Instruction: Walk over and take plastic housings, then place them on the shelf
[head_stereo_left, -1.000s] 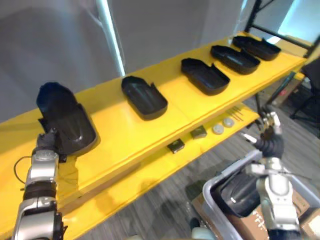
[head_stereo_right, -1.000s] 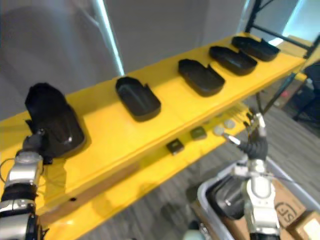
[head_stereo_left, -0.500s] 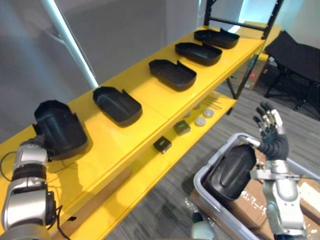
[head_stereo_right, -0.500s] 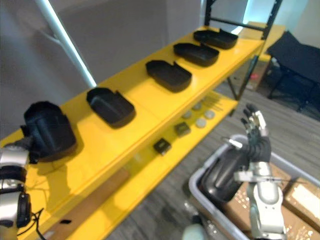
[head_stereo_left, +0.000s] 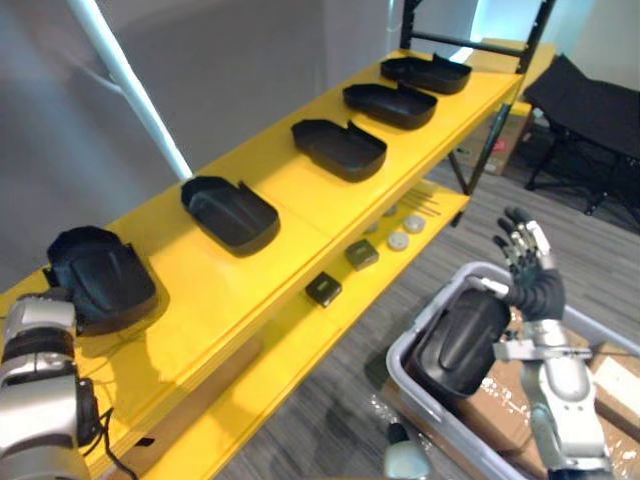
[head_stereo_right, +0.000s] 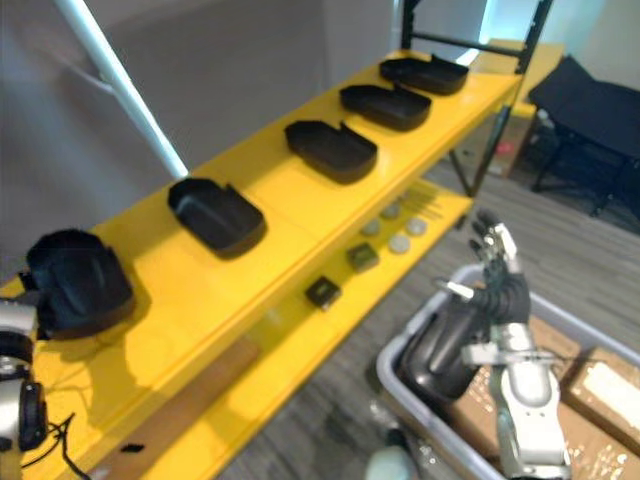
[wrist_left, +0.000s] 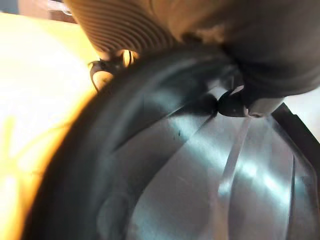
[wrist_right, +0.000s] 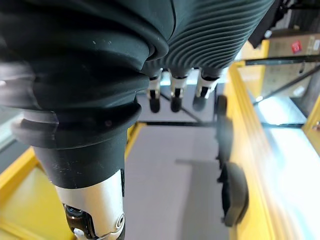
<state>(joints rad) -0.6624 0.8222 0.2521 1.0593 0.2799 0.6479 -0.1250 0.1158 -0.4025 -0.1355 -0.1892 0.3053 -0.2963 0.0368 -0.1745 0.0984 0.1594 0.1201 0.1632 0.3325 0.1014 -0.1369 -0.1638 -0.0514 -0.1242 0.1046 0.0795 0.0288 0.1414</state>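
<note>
- Yellow shelving, left eye view: the top shelf (head_stereo_left: 300, 215) carries five black housings in a row running from near left to far right. The leftmost housing (head_stereo_left: 100, 285) lies hollow side up at the left end. My right hand (head_stereo_left: 525, 265) is raised, fingers spread and holding nothing, just above the grey bin (head_stereo_left: 405, 350). Inside the bin a spare housing (head_stereo_left: 462, 340) lies dome up.
- Right eye view: same layout. The lower shelf (head_stereo_right: 300, 340) holds small parts (head_stereo_right: 322, 292). My left wrist sits at the near-left edge of the leftmost housing.
- Left wrist view: my left hand (wrist_left: 150, 25) is pressed close against the glossy inside of the leftmost housing. One dark fingertip (wrist_left: 231, 105) touches it. I cannot tell whether the other fingers curl round the rim or lie loose.
- Right wrist view: my straight fingers (wrist_right: 172, 95) point into open air, with the shelf's row of housings beyond.
- Hazards, as I judge them:
  - If a fingertip is caught on the rim when I draw my left hand back, the leftmost housing could be dragged towards the near edge and tipped off.
  - The spare housing's smooth dome offers little purchase, so a shallow grasp may slip.
  - The bin wall could snag it as I lift.
</note>
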